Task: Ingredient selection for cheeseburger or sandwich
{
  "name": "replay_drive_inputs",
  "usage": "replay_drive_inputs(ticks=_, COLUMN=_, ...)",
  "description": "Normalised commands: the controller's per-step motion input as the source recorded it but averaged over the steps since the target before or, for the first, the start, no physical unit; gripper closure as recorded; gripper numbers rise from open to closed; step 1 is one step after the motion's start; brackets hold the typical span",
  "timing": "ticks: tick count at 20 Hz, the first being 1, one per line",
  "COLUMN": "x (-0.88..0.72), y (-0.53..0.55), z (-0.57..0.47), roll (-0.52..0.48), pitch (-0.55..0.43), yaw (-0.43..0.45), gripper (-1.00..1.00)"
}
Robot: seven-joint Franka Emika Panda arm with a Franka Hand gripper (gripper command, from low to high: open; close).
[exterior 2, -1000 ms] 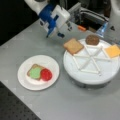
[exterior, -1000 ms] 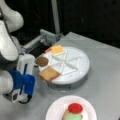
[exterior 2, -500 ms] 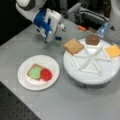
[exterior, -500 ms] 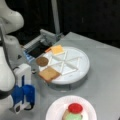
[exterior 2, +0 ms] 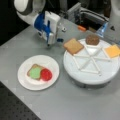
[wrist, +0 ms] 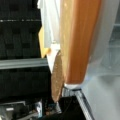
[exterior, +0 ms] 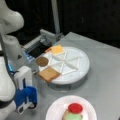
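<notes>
On the white paper plate [exterior 2: 23,82] lies the sandwich: a toast square [exterior 2: 32,67] with a green lettuce piece [exterior 2: 35,73] and a red tomato disc [exterior 2: 46,74] on it, also seen as a stack [exterior: 73,112] at a front view's bottom. On the white divided tray [exterior 2: 90,77] rest a toast square [exterior 2: 73,46], a brown patty [exterior 2: 92,39] and a cheese square [exterior 2: 113,50]. My blue and white gripper [exterior 2: 53,42] hangs open and empty beside the tray's toast, above the table. The wrist view shows that toast [wrist: 75,42] and the patty [wrist: 57,77] edge-on.
A grey metal fixture [exterior: 47,37] with a small orange piece stands behind the tray [exterior: 82,72]. My arm's white links [exterior: 10,50] fill a front view's left. The table's grey top [exterior 2: 75,105] runs on to dark perforated matting [exterior 2: 15,110].
The gripper has drifted a little away from the fixture along the table's edge, staying beside the tray. The food pieces have not moved.
</notes>
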Motion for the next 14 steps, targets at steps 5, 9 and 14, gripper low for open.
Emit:
replay_drive_inputs(ticks=5, x=0.13, y=0.16, z=-0.05, roll=0.315, pitch=0.036, yaw=-0.206, gripper=-1.0)
replay_drive_inputs(ticks=9, x=0.13, y=0.17, z=-0.04, roll=0.178, pitch=0.019, yaw=-0.198, gripper=-1.0)
replay_drive_inputs(ticks=14, x=0.16, y=0.14, z=0.01, roll=0.008, pitch=0.029, yaw=-0.192, gripper=-1.0)
